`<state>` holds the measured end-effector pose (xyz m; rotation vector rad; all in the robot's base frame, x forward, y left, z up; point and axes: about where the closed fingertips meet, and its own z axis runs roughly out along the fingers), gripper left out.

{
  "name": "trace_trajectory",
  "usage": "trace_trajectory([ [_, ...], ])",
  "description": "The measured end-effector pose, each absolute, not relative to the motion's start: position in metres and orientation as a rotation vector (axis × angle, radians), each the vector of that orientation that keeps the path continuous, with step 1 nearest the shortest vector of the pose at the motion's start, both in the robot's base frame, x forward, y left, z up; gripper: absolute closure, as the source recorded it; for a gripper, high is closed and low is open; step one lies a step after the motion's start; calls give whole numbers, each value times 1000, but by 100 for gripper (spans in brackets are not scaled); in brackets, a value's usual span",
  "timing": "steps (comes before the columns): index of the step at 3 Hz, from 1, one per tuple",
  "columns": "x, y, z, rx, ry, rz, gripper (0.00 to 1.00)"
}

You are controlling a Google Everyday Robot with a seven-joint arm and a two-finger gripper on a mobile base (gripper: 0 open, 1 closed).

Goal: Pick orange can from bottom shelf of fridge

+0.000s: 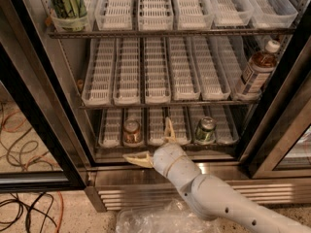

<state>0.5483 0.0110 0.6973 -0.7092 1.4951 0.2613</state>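
Observation:
The orange can point(131, 131) stands upright in a white lane tray on the bottom shelf point(167, 130) of the fridge point(63, 115), second lane from the left. My gripper point(154, 143) is open in front of the shelf sill, a little right of and below the can. One cream finger point(138, 159) points left over the sill, the other finger point(168, 129) points up into the shelf. The gripper holds nothing and does not touch the can.
A green can point(206, 130) stands on the same shelf to the right. A brown bottle with a white cap point(257, 69) is on the middle shelf at right. A green container point(68, 6) sits top left. Clear plastic point(155, 220) and cables point(24, 203) lie on the floor.

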Motion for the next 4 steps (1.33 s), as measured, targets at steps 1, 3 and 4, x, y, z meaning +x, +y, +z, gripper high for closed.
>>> trace_trajectory([
  [1, 556, 10, 681, -705, 1465, 249, 0],
  [3, 563, 20, 663, -727, 1464, 291, 0],
  [4, 561, 29, 656, -691, 1434, 309, 0],
])
